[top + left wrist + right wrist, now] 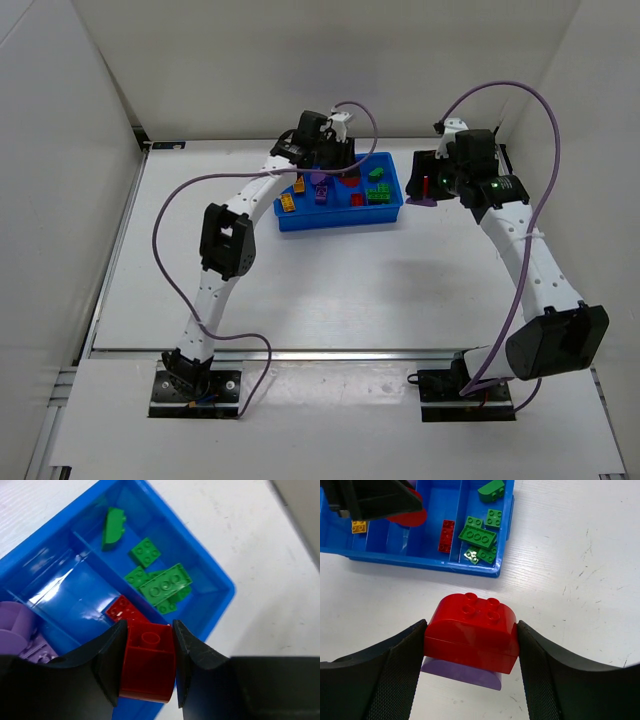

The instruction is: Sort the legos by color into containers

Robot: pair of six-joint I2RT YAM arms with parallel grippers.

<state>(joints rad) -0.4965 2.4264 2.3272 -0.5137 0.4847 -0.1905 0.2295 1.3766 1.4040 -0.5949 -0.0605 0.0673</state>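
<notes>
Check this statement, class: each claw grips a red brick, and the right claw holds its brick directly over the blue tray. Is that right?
One part is wrong. The right claw holds its rounded red brick beside the blue tray, over the bare table, as the right wrist view shows. The rest stands: the left claw grips a red brick too.

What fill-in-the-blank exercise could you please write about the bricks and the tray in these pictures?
The left jaws' brick is ____.
The right jaws' red brick sits atop a ____ piece.
The tray compartment nearest the right jaws holds only ____ bricks.
Missing words: red; purple; green.
</notes>
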